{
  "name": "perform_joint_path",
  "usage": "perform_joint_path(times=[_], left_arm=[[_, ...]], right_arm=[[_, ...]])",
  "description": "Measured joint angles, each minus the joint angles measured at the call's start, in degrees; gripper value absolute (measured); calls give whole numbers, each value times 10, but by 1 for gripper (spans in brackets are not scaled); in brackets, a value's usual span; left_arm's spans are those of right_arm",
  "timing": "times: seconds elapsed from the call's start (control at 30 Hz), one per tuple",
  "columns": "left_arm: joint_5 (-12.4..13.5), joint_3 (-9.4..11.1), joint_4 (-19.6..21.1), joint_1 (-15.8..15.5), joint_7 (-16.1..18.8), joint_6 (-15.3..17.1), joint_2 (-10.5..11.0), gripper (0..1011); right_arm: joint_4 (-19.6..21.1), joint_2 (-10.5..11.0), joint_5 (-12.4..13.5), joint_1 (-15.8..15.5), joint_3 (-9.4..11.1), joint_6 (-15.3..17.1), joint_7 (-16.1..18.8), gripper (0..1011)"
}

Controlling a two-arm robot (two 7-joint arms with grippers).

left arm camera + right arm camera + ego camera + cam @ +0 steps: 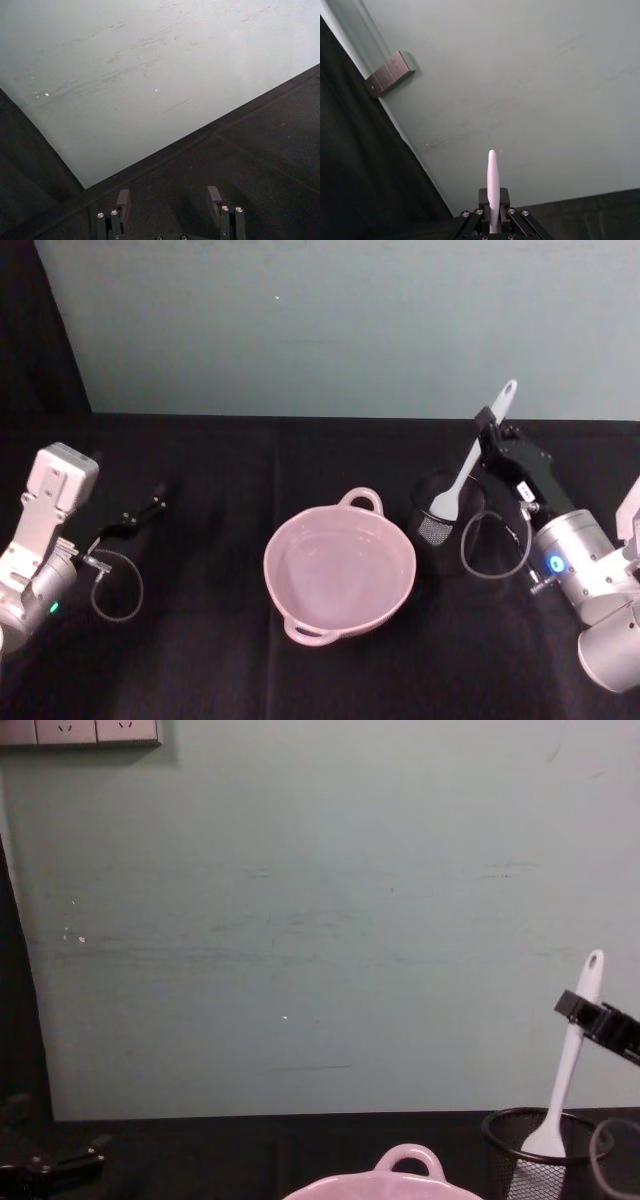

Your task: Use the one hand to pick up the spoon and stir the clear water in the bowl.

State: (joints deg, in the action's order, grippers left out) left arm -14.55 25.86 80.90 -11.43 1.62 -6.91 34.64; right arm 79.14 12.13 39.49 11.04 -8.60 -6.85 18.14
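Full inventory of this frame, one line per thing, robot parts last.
White plastic spoon: 1, white, standing head-down in the mesh cup, handle pinched by the right gripper.
Pale pink round bowl: 1, pink, table centre, clear water inside.
Black wire-mesh cup: 1, black, right of the bowl.
Black tabletop: 1, black.
Pale green wall: 1, behind the table.
Wall socket plate: 1, grey, high on the wall's left.
Left gripper: 1, black, open, idle at the table's left.
Right gripper: 1, black, shut on the spoon handle above the cup.
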Motion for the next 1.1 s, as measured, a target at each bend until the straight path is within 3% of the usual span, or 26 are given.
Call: perform_joint_path(times=[1.1], left_arm=[[0,0,0,0,0,0,0,1005]], right_arm=[[-9,-5,5,-21,1,-4,-4,111]])
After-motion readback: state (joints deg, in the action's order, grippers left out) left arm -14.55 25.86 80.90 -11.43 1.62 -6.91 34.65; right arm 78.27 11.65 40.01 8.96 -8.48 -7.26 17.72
